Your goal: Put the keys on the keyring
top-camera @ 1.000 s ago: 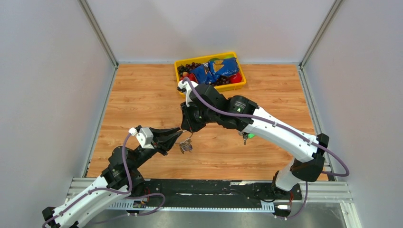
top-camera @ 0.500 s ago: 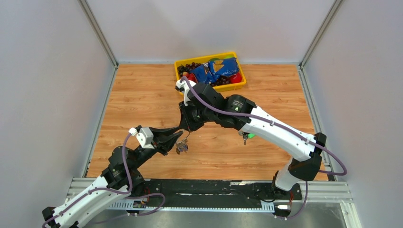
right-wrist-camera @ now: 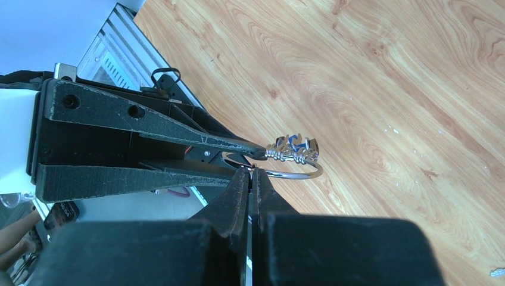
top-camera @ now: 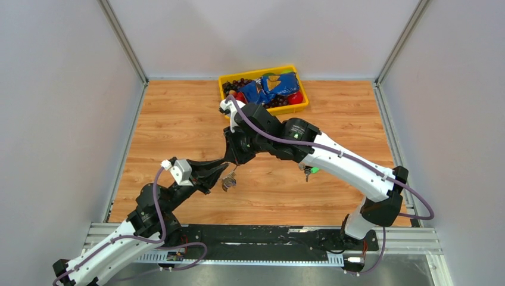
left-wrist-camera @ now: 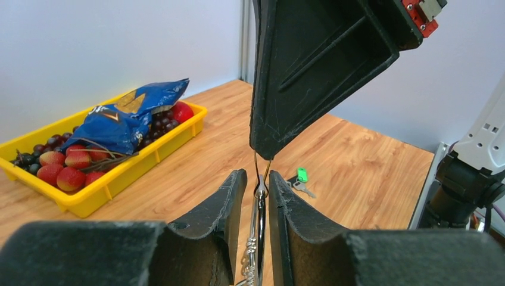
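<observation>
Only the right tool (right-wrist-camera: 251, 174) pinches the keyring (right-wrist-camera: 302, 174), the left tool's jaws part open around it, above the table (top-camera: 178, 119).

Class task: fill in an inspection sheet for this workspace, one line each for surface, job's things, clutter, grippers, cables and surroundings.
Surface: wooden table, plain grain.
Job's things: keyring held above the table; green-tagged keys lying loose on the table.
Clutter: yellow tray at the far edge, holding blue bag, red fruit, dark grapes.
Grippers: right gripper pinches the keyring; left gripper is part open around it.
Cables: purple cables run along both arms.
Surroundings: grey walls; a person's bare limbs partly seen.
</observation>
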